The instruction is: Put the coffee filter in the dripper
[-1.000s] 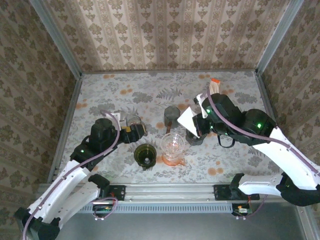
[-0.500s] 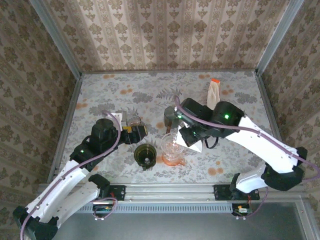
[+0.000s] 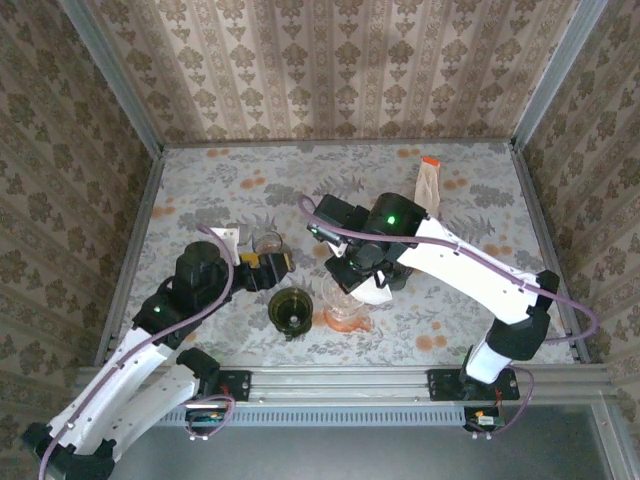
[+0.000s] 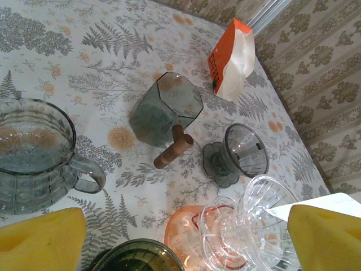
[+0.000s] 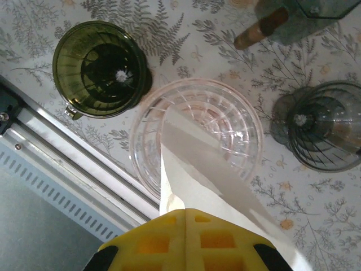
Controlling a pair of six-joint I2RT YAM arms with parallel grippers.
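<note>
Right gripper (image 5: 185,213) is pinched on the coffee filter (image 5: 203,169), tip over the clear dripper (image 5: 220,107) at the 6 o'clock side. Left gripper (image 4: 183,240) spread, empty. Risk: filter looks flat-folded, so on release it may drape across the rim. Its 4 o'clock corner is cut off; filter-bowl contact unclear.

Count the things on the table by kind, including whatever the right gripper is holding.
Drippers: 3 - dark green glass dripper, clear ribbed glass dripper, smoky grey glass dripper
Cups: 1 - grey octagonal cup with wooden handle
Jugs: 2 - clear glass jug, pink glass jug
Pouches: 1 - orange-and-white pouch
Filters: 1 - white paper filter, in the right gripper
Total: 8
</note>
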